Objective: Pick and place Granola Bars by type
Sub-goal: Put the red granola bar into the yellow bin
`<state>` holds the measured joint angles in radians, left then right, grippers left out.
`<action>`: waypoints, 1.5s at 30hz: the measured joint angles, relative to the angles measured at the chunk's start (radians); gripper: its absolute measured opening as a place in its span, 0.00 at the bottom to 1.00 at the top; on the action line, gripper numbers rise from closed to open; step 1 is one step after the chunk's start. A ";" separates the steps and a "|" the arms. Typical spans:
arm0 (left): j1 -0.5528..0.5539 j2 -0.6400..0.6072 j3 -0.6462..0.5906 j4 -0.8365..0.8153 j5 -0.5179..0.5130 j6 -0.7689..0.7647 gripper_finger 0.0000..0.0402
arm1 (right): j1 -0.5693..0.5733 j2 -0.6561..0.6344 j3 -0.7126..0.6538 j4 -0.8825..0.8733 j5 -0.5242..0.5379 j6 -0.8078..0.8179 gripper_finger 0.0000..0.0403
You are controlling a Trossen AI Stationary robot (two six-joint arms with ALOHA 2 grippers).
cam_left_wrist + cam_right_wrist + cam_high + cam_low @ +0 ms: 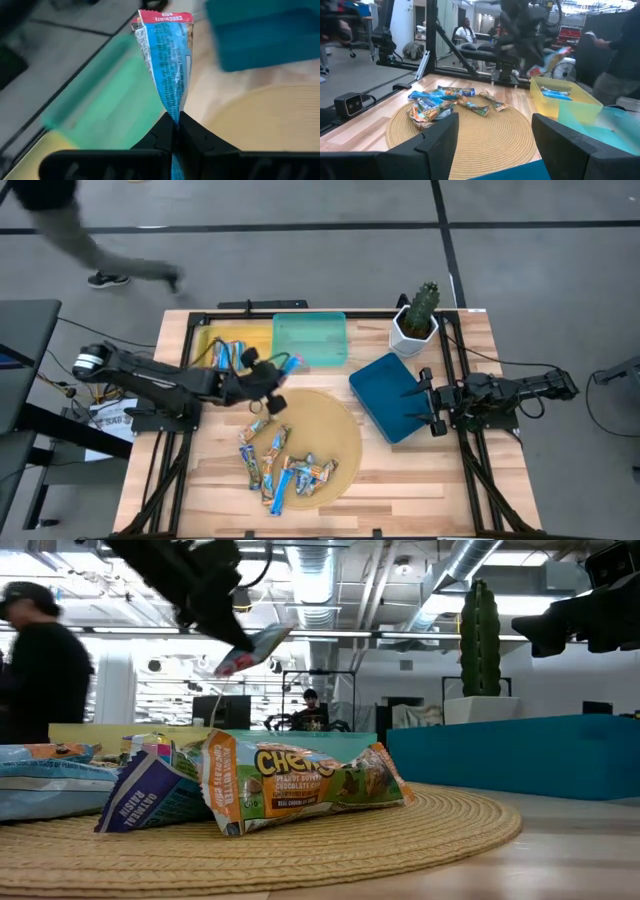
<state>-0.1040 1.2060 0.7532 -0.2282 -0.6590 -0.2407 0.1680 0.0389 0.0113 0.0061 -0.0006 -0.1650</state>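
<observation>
My left gripper [272,372] hangs above the table between the round woven mat [335,420] and the teal tray [310,340], shut on a blue granola bar [167,65]. Several more bars in blue and tan wrappers [280,465] lie in a heap on the mat. The yellow tray [250,335] holds blue bars [555,92]. My right gripper [495,145] stands open at the table's right, by the dark blue tray [390,395], with nothing between its fingers. My left gripper pinches the blue bar by one end [173,116] between its two fingers [162,135], where the wrapper is squeezed narrow. The fingers come from the table's left, slanting down. The bar sticks out ahead of them, lifted clear, its far end [262,640] free in the air.
A cactus in a white pot [415,320] stands at the far right, behind the dark blue tray. The yellow and teal trays sit along the far side. A person [40,660] walks past beyond the table's far left corner.
</observation>
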 joint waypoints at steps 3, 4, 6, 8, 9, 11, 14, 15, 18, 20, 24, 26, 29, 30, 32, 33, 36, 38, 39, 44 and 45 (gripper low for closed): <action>0.042 -0.080 -0.071 -0.018 -0.011 -0.050 0.02 | 0.000 0.000 0.000 0.000 0.000 0.000 0.61; 0.057 -0.105 -0.092 -0.010 -0.012 -0.067 0.02 | 0.000 0.000 0.000 0.000 0.000 0.000 0.61; 0.079 -0.158 -0.139 -0.026 -0.027 -0.105 0.01 | 0.000 0.000 0.000 0.000 0.000 0.000 0.61; 0.098 -0.204 -0.180 -0.025 -0.042 -0.138 0.01 | 0.000 0.000 0.000 0.001 0.000 0.000 0.61; 0.108 -0.230 -0.197 -0.029 -0.050 -0.151 0.01 | 0.000 0.000 0.000 0.001 0.000 0.000 0.61; 0.123 -0.277 -0.229 -0.027 -0.060 -0.172 0.01 | 0.000 0.000 0.000 0.001 0.000 0.000 0.61; 0.144 -0.334 -0.266 -0.038 -0.083 -0.199 0.01 | 0.000 0.000 0.000 0.001 0.001 0.000 0.61; 0.147 -0.350 -0.274 -0.042 -0.091 -0.207 0.01 | 0.000 0.000 0.000 0.001 0.001 0.000 0.61; 0.163 -0.388 -0.295 -0.053 -0.101 -0.219 0.01 | 0.000 0.000 0.000 0.001 0.001 0.000 0.61; 0.171 -0.400 -0.303 -0.055 -0.104 -0.220 0.01 | 0.000 0.000 0.000 0.001 0.001 0.000 0.61; 0.176 -0.402 -0.308 -0.055 -0.102 -0.220 0.01 | 0.000 0.000 0.000 0.001 0.001 0.000 0.61; 0.176 -0.403 -0.308 -0.053 -0.104 -0.220 0.01 | 0.000 0.000 0.000 0.001 0.001 0.000 0.61; 0.177 -0.402 -0.308 -0.053 -0.108 -0.221 0.01 | 0.000 0.000 0.000 0.001 0.001 0.000 0.61; 0.181 -0.402 -0.308 -0.052 -0.109 -0.225 0.01 | 0.000 0.000 0.000 0.001 0.001 0.000 0.61; 0.198 -0.402 -0.308 -0.051 -0.107 -0.241 0.01 | 0.000 0.000 0.000 0.001 0.001 0.000 0.61; 0.209 -0.402 -0.308 -0.051 -0.104 -0.249 0.01 | 0.000 0.000 0.000 0.001 0.001 0.000 0.61; 0.256 -0.393 -0.308 -0.052 -0.080 -0.254 0.01 | 0.000 0.000 0.000 0.001 0.001 0.000 0.61; 0.291 -0.384 -0.308 -0.055 -0.066 -0.254 0.01 | 0.000 0.000 0.000 0.001 0.001 0.000 0.61; 0.310 -0.379 -0.308 -0.054 -0.056 -0.254 0.01 | 0.000 0.000 0.000 0.001 0.001 0.000 0.61; 0.399 -0.333 -0.308 -0.054 0.014 -0.254 0.01 | 0.000 0.000 0.000 0.001 0.001 0.000 0.61; 0.415 -0.319 -0.308 -0.052 0.029 -0.254 0.01 | 0.000 0.000 0.000 0.001 0.001 0.000 0.61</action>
<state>0.3114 0.8871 0.4454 -0.2806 -0.6300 -0.4942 0.1680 0.0388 0.0113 0.0067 0.0006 -0.1650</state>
